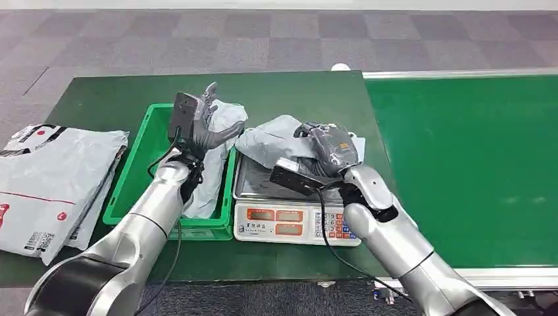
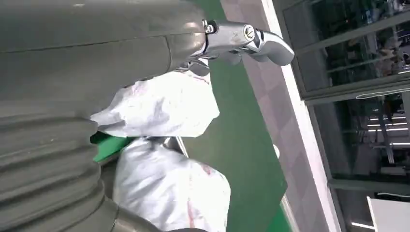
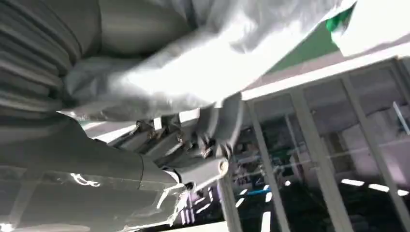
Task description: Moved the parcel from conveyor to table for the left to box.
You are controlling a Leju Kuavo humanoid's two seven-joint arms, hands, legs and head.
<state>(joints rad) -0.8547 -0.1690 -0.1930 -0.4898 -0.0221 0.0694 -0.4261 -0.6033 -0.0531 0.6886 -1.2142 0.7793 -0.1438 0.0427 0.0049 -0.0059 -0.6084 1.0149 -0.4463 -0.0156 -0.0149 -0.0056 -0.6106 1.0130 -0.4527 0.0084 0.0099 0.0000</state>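
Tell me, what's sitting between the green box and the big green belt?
In the head view, a silver scale sits between the green box and the belt, with a grey parcel on top.

Floor [image 1: 276,33]: carpet tiles, grey and muted purple, laid in a chequer ahead of me; pale strip along its far edge.
Counter [image 1: 296,99]: dark green top, directly before me.
Conveyor [image 1: 467,164]: brighter green belt, on my right, butted against the counter; pale metal rail [image 1: 460,73] along its far side, another along the near side.
Windows [image 2: 348,87]: tall glass panels in grey frames beyond the carpet; dark behind the glass, with reflected strip lights [image 2: 387,125].
Glazing, my right wrist view [image 3: 319,159]: same grey mullions, bright ceiling-light reflections.
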